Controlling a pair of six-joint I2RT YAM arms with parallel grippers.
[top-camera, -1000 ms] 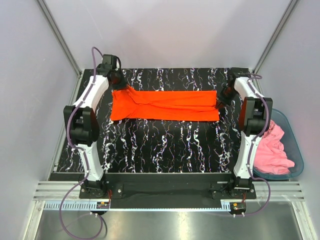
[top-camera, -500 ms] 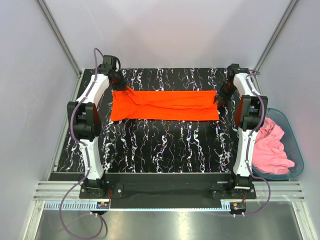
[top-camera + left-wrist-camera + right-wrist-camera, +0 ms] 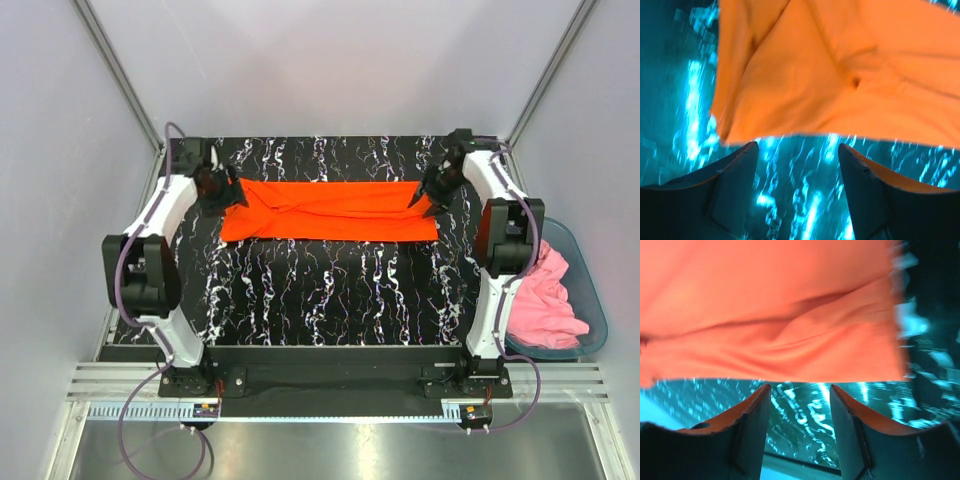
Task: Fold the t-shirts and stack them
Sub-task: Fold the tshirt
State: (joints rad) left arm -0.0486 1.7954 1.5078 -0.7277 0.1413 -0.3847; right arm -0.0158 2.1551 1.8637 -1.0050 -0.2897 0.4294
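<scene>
Left hand (image 3: 222,192) sits at the 9 o'clock end of the orange-red t-shirt (image 3: 330,212), released, its two fingers spread with nothing between them. In the left wrist view that hand (image 3: 797,147) shows bare worktop in the gap, and the cloth's edge and a rounded corner lie just past the fingertips (image 3: 747,150). The right hand (image 3: 425,198) is at the shirt's 3 o'clock end, also released. In the right wrist view the hand (image 3: 800,387) is partly open, with the shirt's long edge running across just beyond the tips.

The orange-red t-shirt is folded into a long, narrow band. It lies flat across the black, white-veined worktop (image 3: 330,290), toward 12 o'clock from its middle. A shallow crease runs along its length, and slanting folds gather near the 9 o'clock end, where the outline is less square. Up close the cloth is plain and soft, with a seam line and a small pucker (image 3: 856,81).

The pink t-shirt (image 3: 545,300) lies crumpled in a blue tub (image 3: 592,300) off the worktop, at about 4 o'clock.
</scene>
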